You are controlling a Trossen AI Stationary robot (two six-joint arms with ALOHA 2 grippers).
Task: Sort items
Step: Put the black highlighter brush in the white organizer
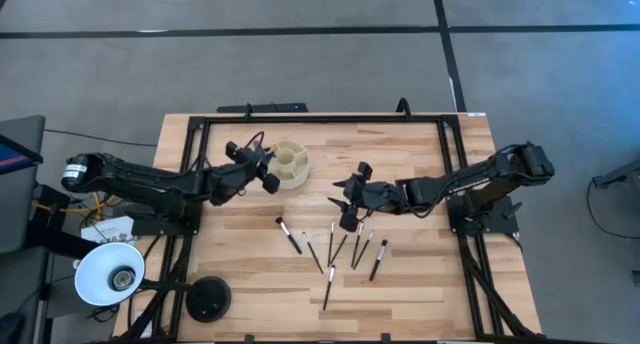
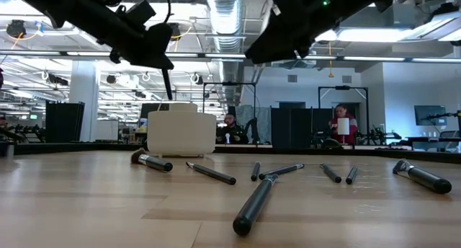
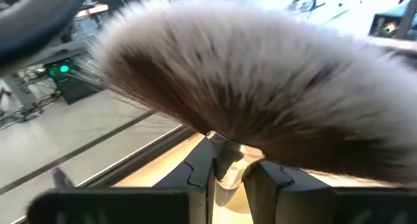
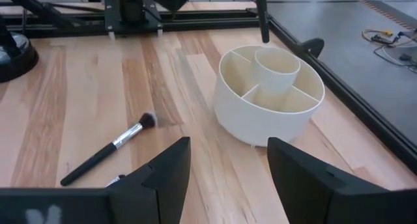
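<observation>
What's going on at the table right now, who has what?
The left gripper is shut on the big fluffy brush, holding it up next to the round divided cup at the back of the table. The right gripper is open and empty, hanging above the thin brushes that lie scattered across the middle of the table. From here the cup's compartments look empty, so the sorting seems barely begun.

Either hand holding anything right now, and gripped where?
Left hand grips the large fluffy brush by its ferrule, just below the bristles, beside the cream cup. Right hand is open, holding nothing.
</observation>
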